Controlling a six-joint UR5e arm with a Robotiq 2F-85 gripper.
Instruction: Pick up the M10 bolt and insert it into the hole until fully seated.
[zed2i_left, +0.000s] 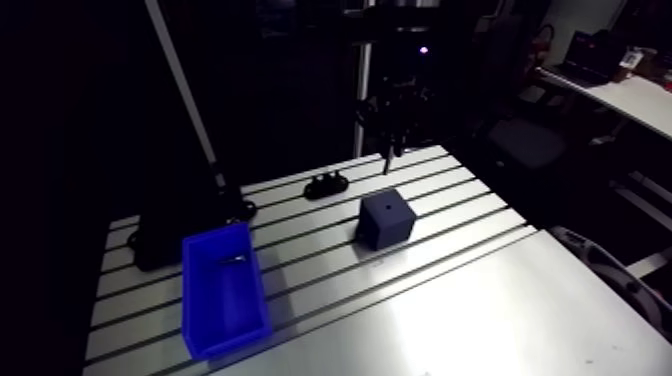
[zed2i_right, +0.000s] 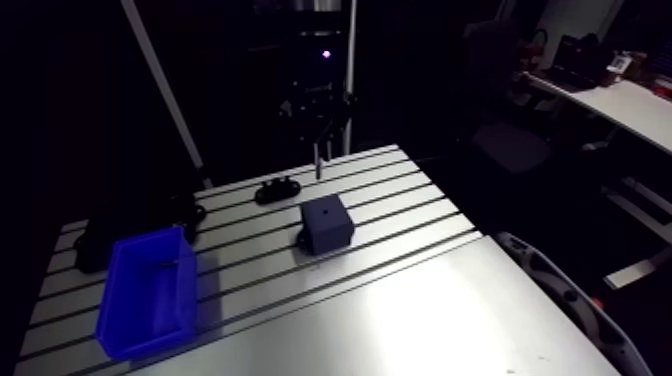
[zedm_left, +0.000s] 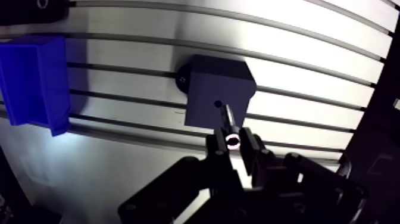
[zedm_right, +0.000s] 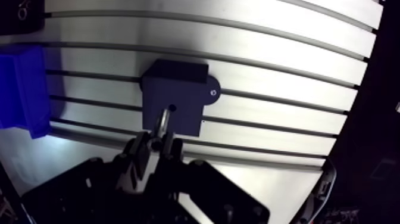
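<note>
- Fingers (zedm_left: 215, 150) are gripping the M10 bolt (zedm_left: 227, 122) by its head end, with the shank pointing down.
- The bolt tip is hanging above the hole (zedm_left: 218, 104) in the dark block (zedm_left: 208, 83), clear of the block.
- The block is sitting on the bench (zed2i_left: 480, 310), well apart from the blue bin (zed2i_left: 192, 300).

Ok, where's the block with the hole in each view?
Arm view: the block stands mid-table, with the bolt hanging above it.
Wrist view: the block lies just ahead of the tool, with the held bolt's tip close to its hole.
Shared landmark: the blue bin, which stands off to one side of the block in both views.
</note>
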